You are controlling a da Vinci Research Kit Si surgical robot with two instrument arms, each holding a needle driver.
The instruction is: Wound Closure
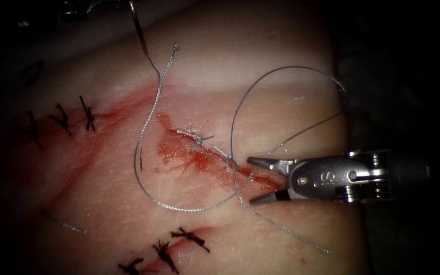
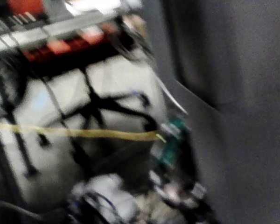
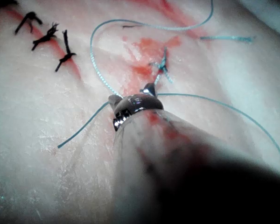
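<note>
Needle [image 1: 139, 28]: upper left, clear of tissue [image 1: 291, 76] | right tool [image 1: 260, 181]: jaws apart astride thread [image 1: 189, 208], empty | left tool: cannot tell.

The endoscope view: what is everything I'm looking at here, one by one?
Tissue: one piece, pale pink, under everything.
Cut: one, red, mid-tissue, running to the right gripper.
Red fluid: a smear around the cut.
Grey knots: two, on the cut.
Thread: grey, looping left of the cut, below it and in an arc at the right.
Loose thread piece: one, grey, lower left.
Dark stitches: one row upper left, another along the bottom.
Needle: one, dark, curved, top edge, above the tissue, not in it; what holds it is hidden.
Right gripper: silver, open at the cut's right end, thread crossing between the jaws, holding nothing.
</note>
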